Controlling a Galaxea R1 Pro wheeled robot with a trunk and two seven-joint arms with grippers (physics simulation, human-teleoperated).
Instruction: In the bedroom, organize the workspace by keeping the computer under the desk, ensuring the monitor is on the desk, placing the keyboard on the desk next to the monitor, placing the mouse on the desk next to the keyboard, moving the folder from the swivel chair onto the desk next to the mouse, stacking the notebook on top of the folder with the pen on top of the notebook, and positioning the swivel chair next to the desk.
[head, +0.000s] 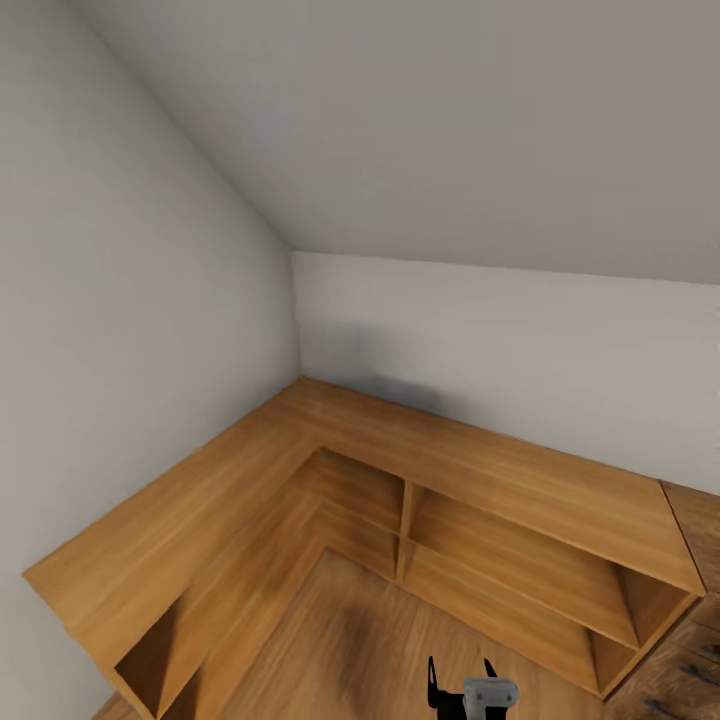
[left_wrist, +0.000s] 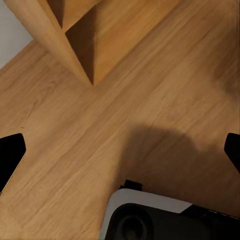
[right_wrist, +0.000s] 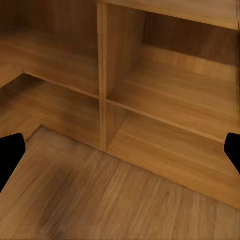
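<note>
Head view: camera is facing a room corner under a sloped ceiling (head: 400, 110), where a low L-shaped light-wood cabinet (head: 300, 440) is running along both white walls (head: 130, 300), its open shelves (head: 500, 560) standing bare; wood floor (head: 330, 640) lying in front. A gripper (head: 462, 668) is poking up at the bottom edge, black fingers slightly apart, which arm I cannot tell. None of the task's things are appearing here. Left wrist view: left gripper (left_wrist: 120, 150) is pointing down at the floor, fingertips (left_wrist: 10, 155) sitting wide apart at the frame edges, holding nothing; cabinet end panel and the robot base (left_wrist: 150, 217) showing. Right wrist view: right gripper (right_wrist: 120, 152) is aiming at the cabinet shelves, fingertips (right_wrist: 9, 157) wide apart, nothing between.
</note>
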